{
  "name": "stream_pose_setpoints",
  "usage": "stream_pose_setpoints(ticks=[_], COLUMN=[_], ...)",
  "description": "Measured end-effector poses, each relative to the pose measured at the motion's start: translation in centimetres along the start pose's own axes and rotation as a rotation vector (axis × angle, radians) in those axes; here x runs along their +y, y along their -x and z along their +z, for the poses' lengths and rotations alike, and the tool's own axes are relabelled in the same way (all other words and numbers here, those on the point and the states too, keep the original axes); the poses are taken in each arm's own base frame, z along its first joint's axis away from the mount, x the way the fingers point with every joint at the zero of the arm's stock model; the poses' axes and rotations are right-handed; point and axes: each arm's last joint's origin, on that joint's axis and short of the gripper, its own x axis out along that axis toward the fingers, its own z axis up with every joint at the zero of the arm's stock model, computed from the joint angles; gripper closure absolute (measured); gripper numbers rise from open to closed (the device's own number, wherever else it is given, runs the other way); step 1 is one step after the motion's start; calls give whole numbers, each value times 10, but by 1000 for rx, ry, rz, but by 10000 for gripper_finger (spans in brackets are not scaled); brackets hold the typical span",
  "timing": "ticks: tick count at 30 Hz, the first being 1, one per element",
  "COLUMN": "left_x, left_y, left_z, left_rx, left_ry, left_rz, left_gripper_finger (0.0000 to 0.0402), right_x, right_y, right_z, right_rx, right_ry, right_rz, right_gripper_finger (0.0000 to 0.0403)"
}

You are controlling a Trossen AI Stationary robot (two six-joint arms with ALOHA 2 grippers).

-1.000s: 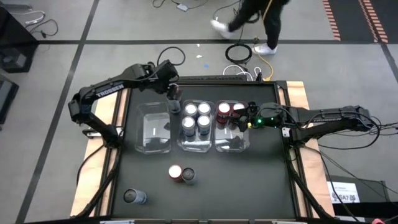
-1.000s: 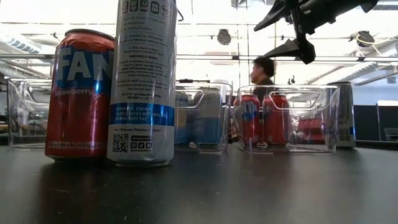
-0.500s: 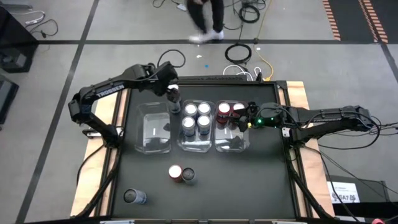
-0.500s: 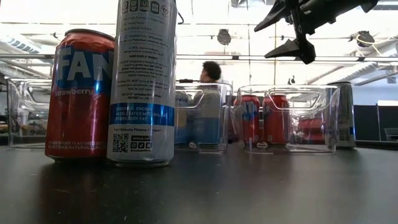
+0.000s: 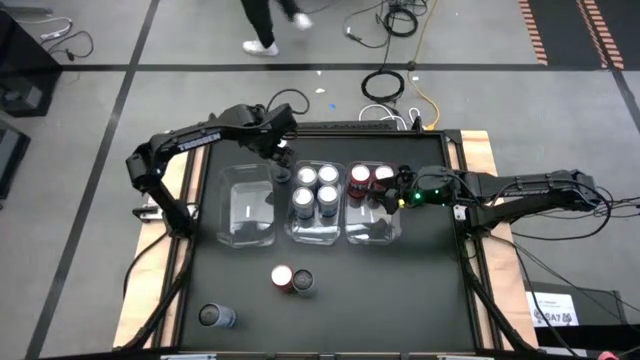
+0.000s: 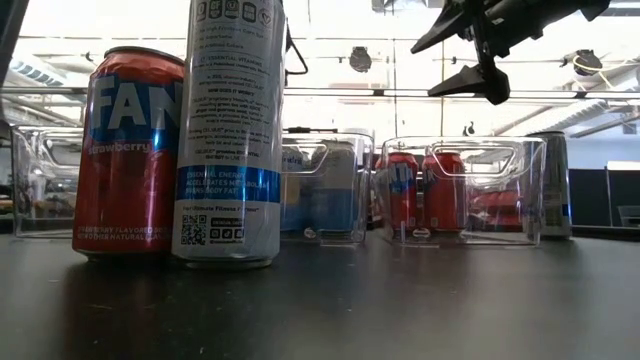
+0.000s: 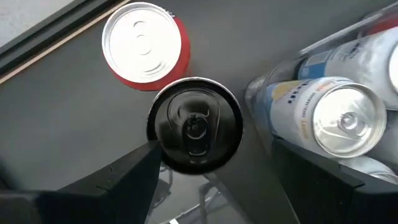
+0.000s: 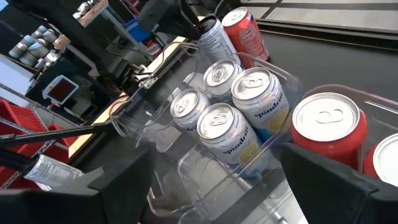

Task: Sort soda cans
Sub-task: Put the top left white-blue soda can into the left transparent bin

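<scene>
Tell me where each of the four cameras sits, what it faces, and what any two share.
High view: overhead, facing down on the table, both arms showing.
Low view: at tabletop height, facing a red can and the room; one gripper hangs above.
Left wrist view: above a dark-topped can, between open fingers.
Right wrist view: over the bins, own fingers framing.
Shared: wrist views both show blue-silver cans.
</scene>
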Motion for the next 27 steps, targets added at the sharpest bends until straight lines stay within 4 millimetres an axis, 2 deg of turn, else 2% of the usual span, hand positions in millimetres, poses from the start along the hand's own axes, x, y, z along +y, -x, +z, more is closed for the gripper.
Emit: stream_pose_setpoints(ticks=[10, 27], left_x=[0, -1], left_y=[-7, 0], left_z=[2, 4], left_rx=[4, -7], left_ry=[1, 3], left_rz=[30, -2], left_gripper_finger=[87, 87], right_x=[-1, -1], right_y=[0, 0], right_z=[-2, -1], right_rx=[17, 16], right_ry=[5, 5], right_rz=[-11, -11], right_gripper_finger=[67, 67])
